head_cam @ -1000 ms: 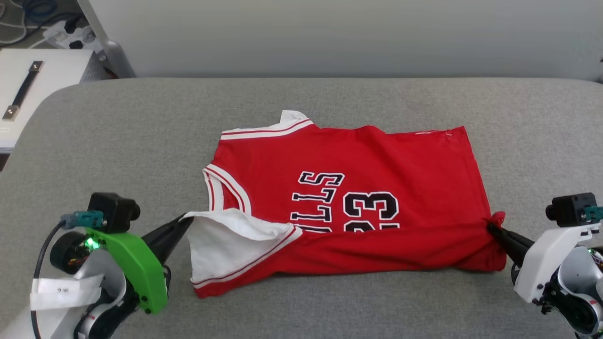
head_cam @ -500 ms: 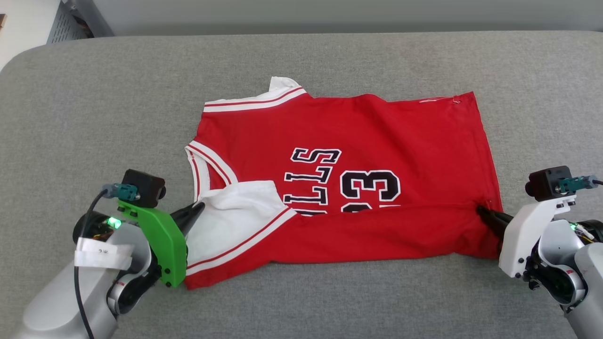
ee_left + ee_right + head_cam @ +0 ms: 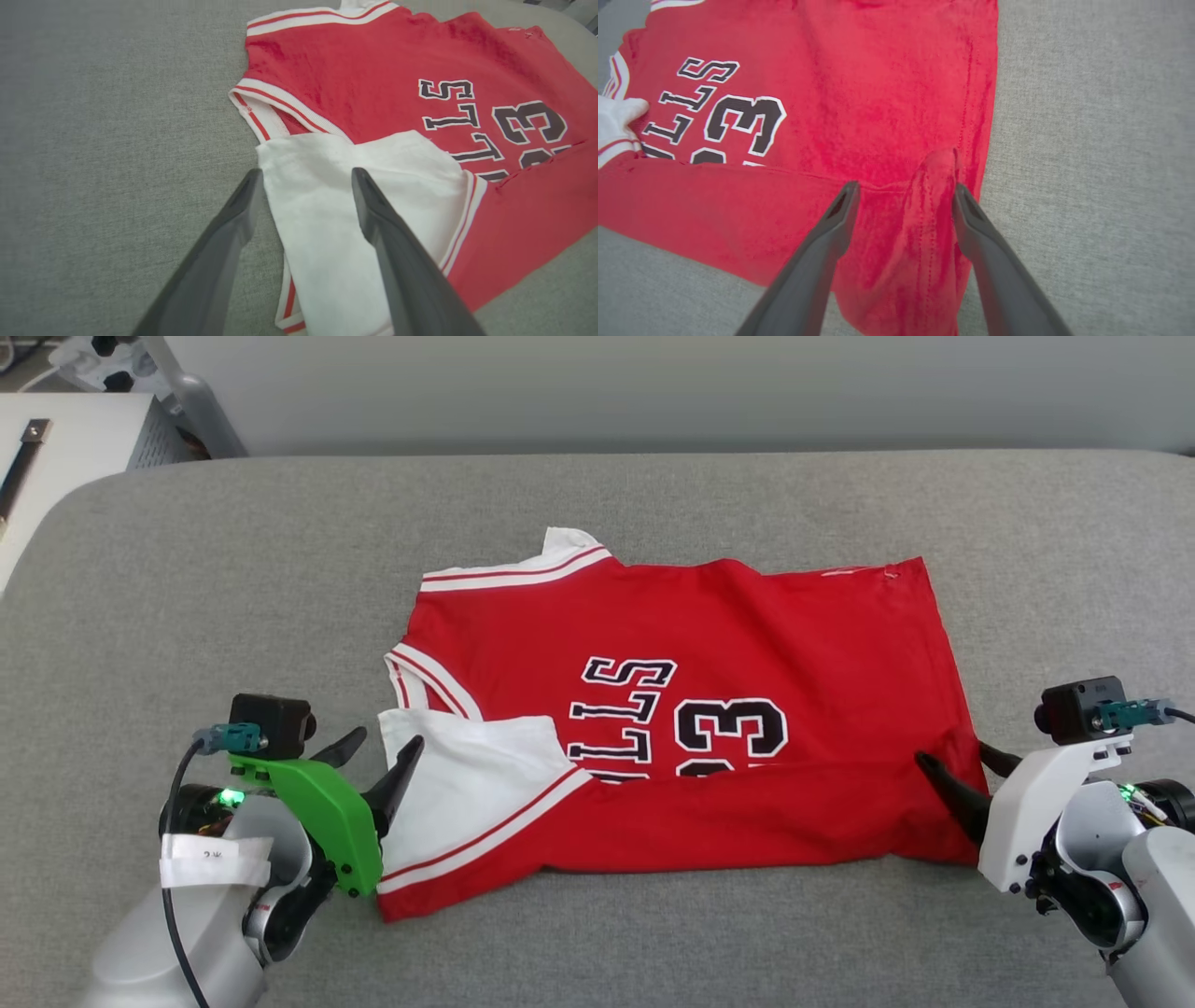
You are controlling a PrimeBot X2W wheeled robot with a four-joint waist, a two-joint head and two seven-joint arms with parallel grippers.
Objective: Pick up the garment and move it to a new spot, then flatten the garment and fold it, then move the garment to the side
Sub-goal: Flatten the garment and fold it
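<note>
The garment (image 3: 709,709) lies across the middle of the grey padded surface (image 3: 653,495), its near strip folded up over the lettering. The left gripper (image 3: 387,739) stands spread astride the white sleeve (image 3: 476,775) and pinches nothing. The right gripper (image 3: 952,753) is equally spread, its 2 fingers flanking a raised ridge of red cloth (image 3: 934,186), possibly brushing it. To finish this fold cleanly, both should lift straight clear without dragging fabric, and the ridge wants pressing flat before the next fold.
</note>
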